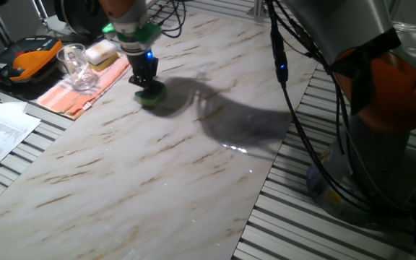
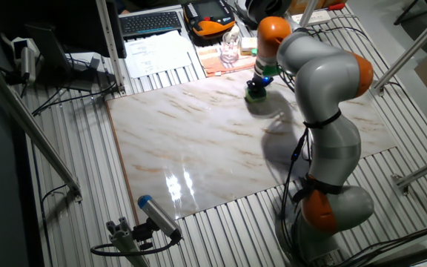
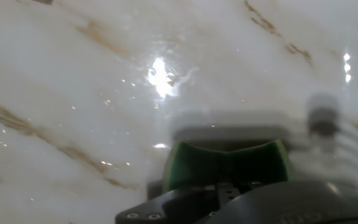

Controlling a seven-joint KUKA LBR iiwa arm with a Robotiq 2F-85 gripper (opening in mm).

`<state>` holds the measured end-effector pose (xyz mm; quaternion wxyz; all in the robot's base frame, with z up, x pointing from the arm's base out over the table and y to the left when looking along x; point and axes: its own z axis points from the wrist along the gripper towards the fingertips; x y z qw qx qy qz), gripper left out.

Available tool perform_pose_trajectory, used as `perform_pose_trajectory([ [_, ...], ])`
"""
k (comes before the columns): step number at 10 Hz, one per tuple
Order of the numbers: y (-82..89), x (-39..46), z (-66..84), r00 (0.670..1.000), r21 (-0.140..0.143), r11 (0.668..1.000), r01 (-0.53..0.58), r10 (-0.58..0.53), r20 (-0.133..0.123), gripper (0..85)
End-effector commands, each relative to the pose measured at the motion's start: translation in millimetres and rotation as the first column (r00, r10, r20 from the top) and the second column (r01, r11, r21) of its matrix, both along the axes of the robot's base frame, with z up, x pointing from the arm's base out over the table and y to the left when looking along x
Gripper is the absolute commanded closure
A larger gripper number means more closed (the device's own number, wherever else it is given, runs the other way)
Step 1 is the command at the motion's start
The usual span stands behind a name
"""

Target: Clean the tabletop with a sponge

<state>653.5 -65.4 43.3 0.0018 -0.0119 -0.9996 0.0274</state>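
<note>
No text could be read anywhere. The sheet of paper [image 1: 2,133] at the table's edge carried printed lines, too small to make out. The same printed sheet [image 2: 156,53] lay by the keyboard [image 2: 151,22]; its print was illegible, and the key legends were too small. The orange-and-black pendant [image 1: 26,59] showed no legible label or brand. The hand view was blurred, with no marks visible.
</note>
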Motion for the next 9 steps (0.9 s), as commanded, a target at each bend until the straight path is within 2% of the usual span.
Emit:
perform_pose_trajectory([
  [1, 3.6, 0.8, 0.3, 1.000, 0.000, 1.000, 0.000, 0.000, 0.000, 85.0],
  [9, 44.5, -1.1, 3.7, 0.999, -0.005, 0.999, 0.046, -0.046, -0.008, 85.0],
])
